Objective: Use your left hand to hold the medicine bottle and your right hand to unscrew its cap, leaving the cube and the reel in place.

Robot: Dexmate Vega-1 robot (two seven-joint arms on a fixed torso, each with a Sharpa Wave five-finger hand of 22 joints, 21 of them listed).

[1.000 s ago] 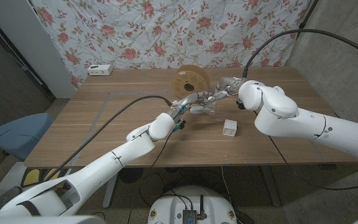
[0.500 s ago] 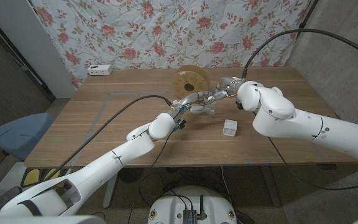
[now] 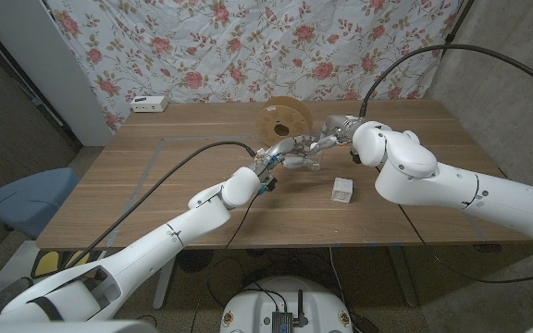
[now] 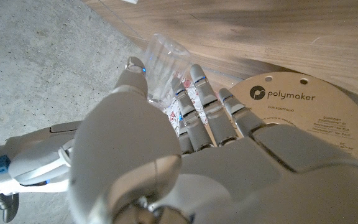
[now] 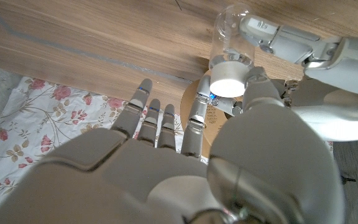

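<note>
My left hand [image 3: 278, 154] grips a clear medicine bottle [image 3: 301, 161] low over the table's middle, roughly upright. In the left wrist view its fingers [image 4: 194, 106] wrap the bottle [image 4: 165, 57]. The white cap [image 5: 231, 84] is on the bottle [image 5: 232, 34] and faces up. The right hand's thumb [image 5: 257, 79] and a finger [image 5: 199, 102] sit against opposite sides of the cap, the other fingers spread. The tan reel [image 3: 283, 117] stands just behind the hands. The white cube [image 3: 342, 190] lies nearer me, to the right.
A white box [image 3: 148, 104] sits at the table's [image 3: 155, 185] far left edge, and a flowered cloth [image 3: 248, 46] hangs behind. The reel's labelled face [image 4: 291, 106] is close beside my left hand. A blue chair [image 3: 26, 199] stands off the table's left side.
My right arm has edged slightly left toward the bottle. The left hand, bottle, reel and cube stay where they were.
</note>
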